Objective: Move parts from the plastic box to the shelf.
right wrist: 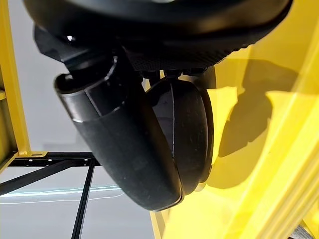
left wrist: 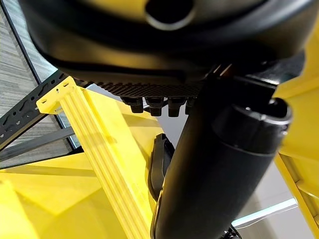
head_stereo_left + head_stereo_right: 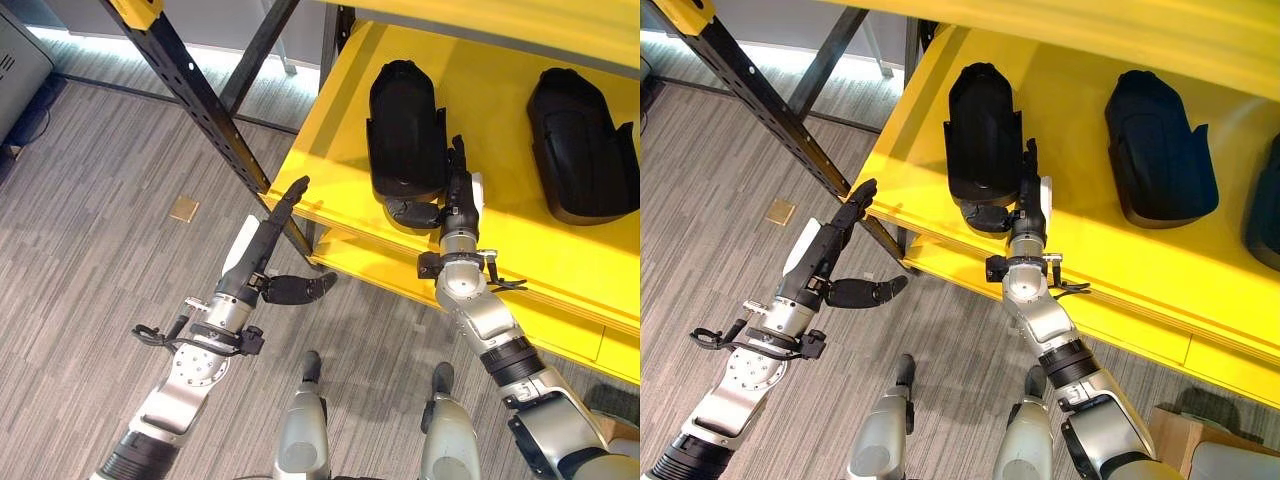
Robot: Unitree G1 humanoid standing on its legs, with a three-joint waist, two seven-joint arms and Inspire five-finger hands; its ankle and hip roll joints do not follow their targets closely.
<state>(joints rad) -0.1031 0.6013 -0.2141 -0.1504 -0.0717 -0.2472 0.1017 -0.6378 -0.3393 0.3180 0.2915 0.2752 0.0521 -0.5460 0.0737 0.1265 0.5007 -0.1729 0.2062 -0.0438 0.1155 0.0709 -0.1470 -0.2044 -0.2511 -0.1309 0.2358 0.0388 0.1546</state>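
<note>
We see our right hand (image 3: 462, 205) at upper centre, thumb and fingers open beside a black part (image 3: 405, 130) resting on the yellow shelf (image 3: 320, 140), probably to seat it, while our left hand (image 3: 275, 235) waits open at centre left.

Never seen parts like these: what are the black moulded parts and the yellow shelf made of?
The black moulded parts look like hard plastic: smooth, semi-gloss, with soft highlights and formed ribs. The yellow shelf board looks like painted sheet metal, matte; its ridged front edge hints at this, though not certainly.
</note>
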